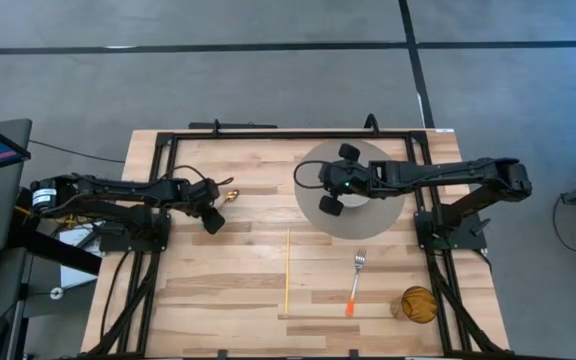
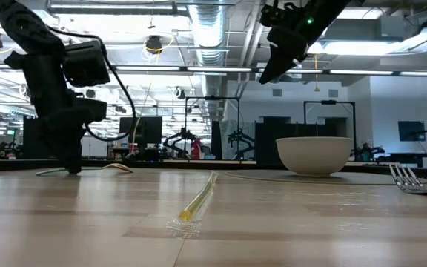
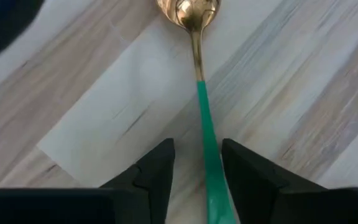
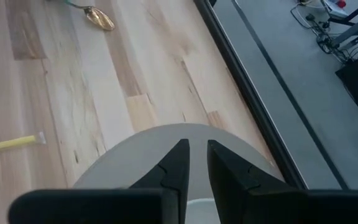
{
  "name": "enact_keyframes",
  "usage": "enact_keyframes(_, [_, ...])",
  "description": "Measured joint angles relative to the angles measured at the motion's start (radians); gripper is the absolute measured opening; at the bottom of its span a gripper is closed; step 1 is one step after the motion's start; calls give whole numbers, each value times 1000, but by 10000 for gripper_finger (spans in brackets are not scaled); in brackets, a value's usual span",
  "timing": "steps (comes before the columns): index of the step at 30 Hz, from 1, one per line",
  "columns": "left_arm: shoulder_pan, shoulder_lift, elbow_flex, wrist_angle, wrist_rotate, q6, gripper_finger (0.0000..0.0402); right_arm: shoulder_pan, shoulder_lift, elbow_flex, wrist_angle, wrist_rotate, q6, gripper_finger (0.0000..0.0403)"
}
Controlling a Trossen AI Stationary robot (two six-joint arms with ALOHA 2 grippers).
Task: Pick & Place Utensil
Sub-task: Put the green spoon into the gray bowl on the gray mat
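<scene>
Straddling the green handle of the one spoon [image 3: 199, 81], the left gripper [image 3: 197, 171] sits low at the table's [image 1: 218, 290] left edge, fingers parted on either side of the handle, its gold bowl pointing toward the bowl [image 2: 313, 154]. Above that single pale bowl, near the table's far edge, the right gripper [image 4: 193, 163] hovers with fingers nearly together on nothing. Nearer than the bowl, well apart on otherwise bare wood, lie one yellow straw [image 1: 287, 270], one orange-handled fork [image 1: 356, 280] and one amber glass [image 1: 418, 304] at the near right corner.
</scene>
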Motion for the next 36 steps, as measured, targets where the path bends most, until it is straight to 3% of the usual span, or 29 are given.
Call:
enact_keyframes(5, [1, 3, 8, 73, 12, 22, 37, -13, 0, 0, 52, 1, -39, 50])
enact_keyframes(7, [-1, 0, 29, 92, 26, 20, 17, -26, 0, 0, 78, 4, -89, 50])
enact_keyframes(14, [0, 1, 141, 150, 51, 111, 9, -69, 0, 0, 218, -24, -242, 69])
enact_keyframes(21, [0, 1, 206, 265, -36, 387, 7, -94, 44, -1, 355, -299, -338, 112])
enact_keyframes(27, [0, 1, 206, 414, -87, 555, 7, -92, 192, 17, 580, -354, -514, 135])
enact_keyframes(32, [1, 1, 207, 448, -117, 576, 7, -78, 338, 113, 595, -362, -615, 138])
enact_keyframes(36, [3, 1, 207, 451, -162, 573, 7, -56, 460, 240, 512, -352, -658, 135])
